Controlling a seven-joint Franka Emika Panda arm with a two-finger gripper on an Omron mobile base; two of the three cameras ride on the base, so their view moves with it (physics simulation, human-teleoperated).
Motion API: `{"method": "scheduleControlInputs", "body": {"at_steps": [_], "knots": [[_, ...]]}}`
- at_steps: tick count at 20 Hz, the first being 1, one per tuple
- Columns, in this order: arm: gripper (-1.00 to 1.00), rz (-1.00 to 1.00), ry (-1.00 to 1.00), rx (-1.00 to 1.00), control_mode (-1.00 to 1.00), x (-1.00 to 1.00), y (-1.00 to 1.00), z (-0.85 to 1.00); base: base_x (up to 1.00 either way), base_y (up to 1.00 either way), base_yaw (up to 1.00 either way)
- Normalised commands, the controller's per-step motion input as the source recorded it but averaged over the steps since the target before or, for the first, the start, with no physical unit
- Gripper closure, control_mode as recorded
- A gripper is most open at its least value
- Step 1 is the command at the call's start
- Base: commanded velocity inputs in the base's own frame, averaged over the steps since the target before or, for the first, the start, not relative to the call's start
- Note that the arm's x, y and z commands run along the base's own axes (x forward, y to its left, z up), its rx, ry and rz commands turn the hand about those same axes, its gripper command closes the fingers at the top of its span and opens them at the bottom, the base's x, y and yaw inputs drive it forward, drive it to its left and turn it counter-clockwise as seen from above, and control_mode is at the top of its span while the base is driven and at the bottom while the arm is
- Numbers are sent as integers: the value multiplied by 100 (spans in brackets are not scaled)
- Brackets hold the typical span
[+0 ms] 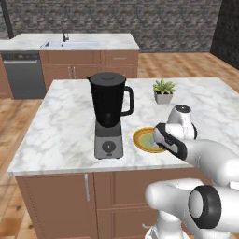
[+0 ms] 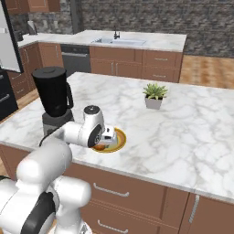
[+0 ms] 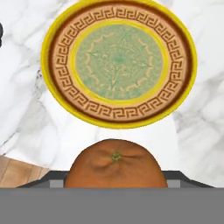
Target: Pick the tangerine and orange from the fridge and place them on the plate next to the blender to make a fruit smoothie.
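The claw [image 3: 116,181] hung over the near edge of the plate [image 3: 118,63], carrying an orange-coloured fruit [image 3: 116,164], which suited setting it down there for the smoothie. Whether it was the tangerine or the orange I could not tell. In the hand view the fruit sat between the two dark finger tips, its stem dimple facing the camera, so the claw appeared pinched on it, spread only as wide as the fruit itself. The plate lay just beyond and below the claw on the marble table [image 1: 65,130], its patterned centre bare of any fruit. The blender [image 1: 108,114] stood close beside the plate, off to one side of the claw. A small potted plant [image 1: 164,91] sat farther off, past the plate. By my reading, one fruit was at the point of release.
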Motion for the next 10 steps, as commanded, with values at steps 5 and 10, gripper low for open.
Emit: {"method": "scheduleControlInputs", "body": {"at_steps": [5,10], "knots": [[100,1,6,0,-100,32,0,-24,0,0,0],[100,0,0,0,-100,14,0,-36,0,0,0]]}}
